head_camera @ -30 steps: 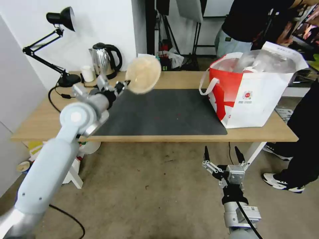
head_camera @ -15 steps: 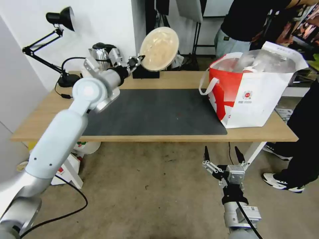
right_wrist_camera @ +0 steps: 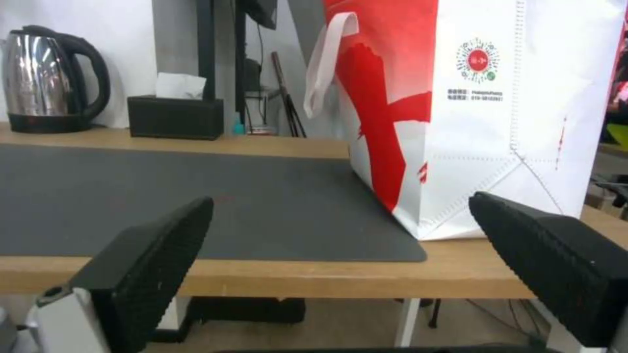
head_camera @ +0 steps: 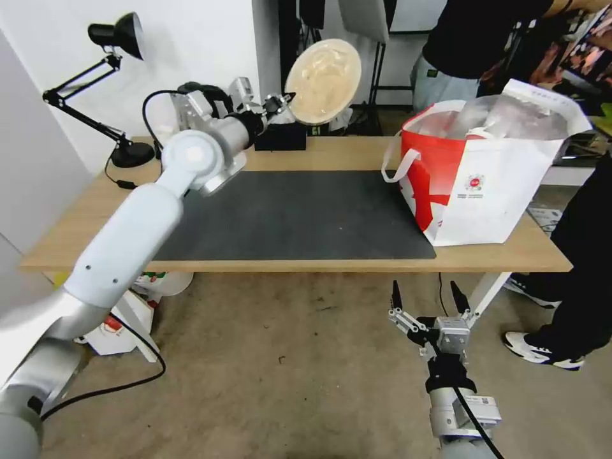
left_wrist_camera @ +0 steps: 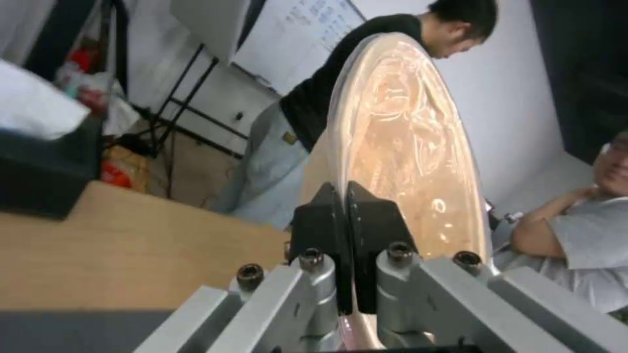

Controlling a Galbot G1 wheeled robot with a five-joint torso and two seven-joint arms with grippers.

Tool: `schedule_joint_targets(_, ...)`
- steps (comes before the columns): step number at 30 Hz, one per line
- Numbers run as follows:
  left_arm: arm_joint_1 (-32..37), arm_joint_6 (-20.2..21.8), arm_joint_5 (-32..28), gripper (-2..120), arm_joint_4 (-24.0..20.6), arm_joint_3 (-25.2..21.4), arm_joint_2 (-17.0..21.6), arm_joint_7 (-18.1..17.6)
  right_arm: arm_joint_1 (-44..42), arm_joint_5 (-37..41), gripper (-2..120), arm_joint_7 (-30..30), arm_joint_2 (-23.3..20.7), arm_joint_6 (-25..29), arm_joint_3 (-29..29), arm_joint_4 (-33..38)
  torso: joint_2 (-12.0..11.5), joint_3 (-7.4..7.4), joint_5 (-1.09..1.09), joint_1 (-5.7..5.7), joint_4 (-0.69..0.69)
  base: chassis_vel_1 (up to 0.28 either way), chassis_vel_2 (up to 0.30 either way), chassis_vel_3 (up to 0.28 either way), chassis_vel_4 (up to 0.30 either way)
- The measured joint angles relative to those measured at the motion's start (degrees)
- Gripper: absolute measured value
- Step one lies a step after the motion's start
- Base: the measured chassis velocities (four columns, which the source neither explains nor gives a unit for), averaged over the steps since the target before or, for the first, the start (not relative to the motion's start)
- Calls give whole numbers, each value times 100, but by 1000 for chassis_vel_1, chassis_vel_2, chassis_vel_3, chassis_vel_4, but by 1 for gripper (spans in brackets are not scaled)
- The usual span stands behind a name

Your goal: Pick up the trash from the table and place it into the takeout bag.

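Head view: the beige paper bowl (head_camera: 323, 81) hangs tilted on edge above the table's (head_camera: 83, 236) far side, left of the takeout bag (head_camera: 484, 172). The left gripper (head_camera: 285, 104) pinches its rim, jaws closed, probably to clear the bag's opening. The right gripper (head_camera: 424, 299) waits wide apart and empty, in front of the near table edge.

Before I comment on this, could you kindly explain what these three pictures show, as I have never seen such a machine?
This is a wheeled robot with two arms, each ending in a gripper. One picture looks down from its head; the other two come from cameras on its wrists. The left gripper is shut on the rim of a beige paper bowl, held tilted on edge in the air above the table. The right gripper is held open in front of the table's front edge. On the table lie a dark mat, a white and red bag, a kettle, a desk lamp and a black tissue box.
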Motion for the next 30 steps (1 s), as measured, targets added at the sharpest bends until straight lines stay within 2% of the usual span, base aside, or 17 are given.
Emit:
schedule_joint_targets(1,0,0,0,0,0,0,0,0,0,0,100,0,0,0,0,0,0,0,0,0,0,0,0,0,0)
schedule_joint_targets(5,-308,-154,0,0,326,312,-119,434,0,0,100,0,0,0,0,0,0,0,-1,0,2,0,0,0,0)
schedule_joint_targets(6,-308,-154,0,0,326,312,-119,434,0,0,100,0,0,0,0,0,0,0,-1,0,2,0,0,0,0)
schedule_joint_targets(13,-926,-281,-3,0,1048,748,-449,971,-1,0,100,0,0,0,0,0,0,0,0,0,1,0,0,0,0)
schedule_joint_targets(23,-1405,-392,19,0,1760,1133,-1021,1345,0,0,100,0,0,0,0,0,1,0,1,0,1,0,0,0,0)
schedule_joint_targets(30,-1534,-503,7,0,2005,1379,-1295,1521,0,0,100,0,0,0,0,0,1,-1,0,-1,1,0,0,0,0)
